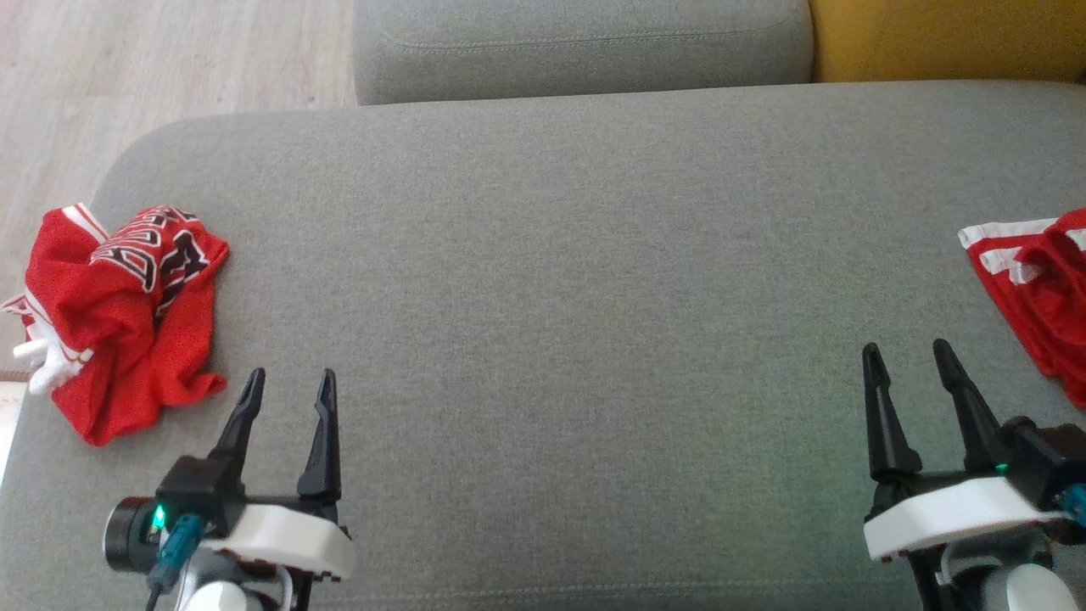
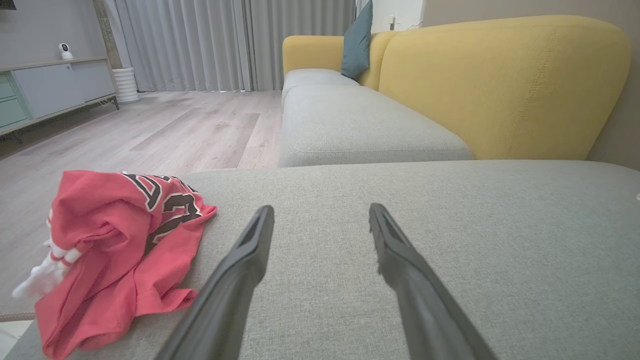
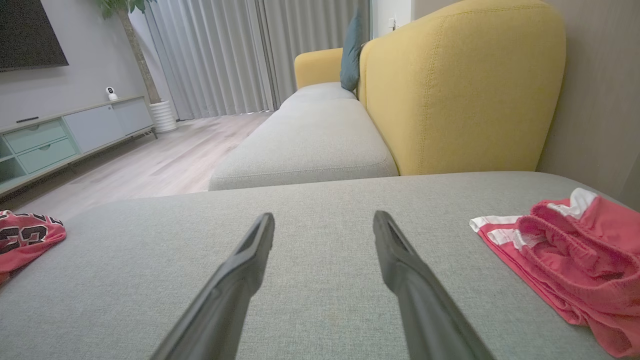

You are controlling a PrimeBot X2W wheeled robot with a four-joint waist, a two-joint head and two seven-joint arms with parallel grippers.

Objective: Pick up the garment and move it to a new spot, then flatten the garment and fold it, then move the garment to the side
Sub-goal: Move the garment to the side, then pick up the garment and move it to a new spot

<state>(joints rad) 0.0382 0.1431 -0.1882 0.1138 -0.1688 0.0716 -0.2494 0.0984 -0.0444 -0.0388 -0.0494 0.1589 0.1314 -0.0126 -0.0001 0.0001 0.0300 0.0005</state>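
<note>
**Sofa-top inventory, largest first**

1. Seat cushion (image 1: pixel 543 255): grey fabric, wide and low. Middle is bare betw. the two hands.
2. Backrest (image 2: pixel 500 85): yellow upholstery on the far side, to the right.
3. Floor (image 1: pixel 170 59): pale wood, seen past the cushion's far-left corner.
4. Jersey (image 1: pixel 119 314): red mesh w/ black-and-white lettering and white trim. Lies in a crumpled heap at the cushion's left edge, part of it at or over the rim. Taken as the task garment, since it's the unflattened one.
5. Shorts (image 1: pixel 1035 288): red w/ white stripes, at the cushion's right edge and cut off by the frame. Look loosely folded, prob. set aside, but too little is in view to be sure.
6. Left hand (image 1: pixel 293 375): fingers apart and empty, low over the cushion. Just beside the jersey's near corner, not touching it.
7. Right hand (image 1: pixel 905 346): fingers apart and empty. Near the shorts but clear of them.

**Step in hand:** the first one. Pick-up not yet begun; nothing is gripped.

**Next move calls for:**
- Left hand goes left over the heap and comes down astride a raised fold.
- It closes on the cloth, lifts clear of the rim, and carries it to the bare middle.
- Mesh is limp, so it will likely sag and stay bunched from a one-point grab.
- Right hand is prob. needed for the spreading.
</note>
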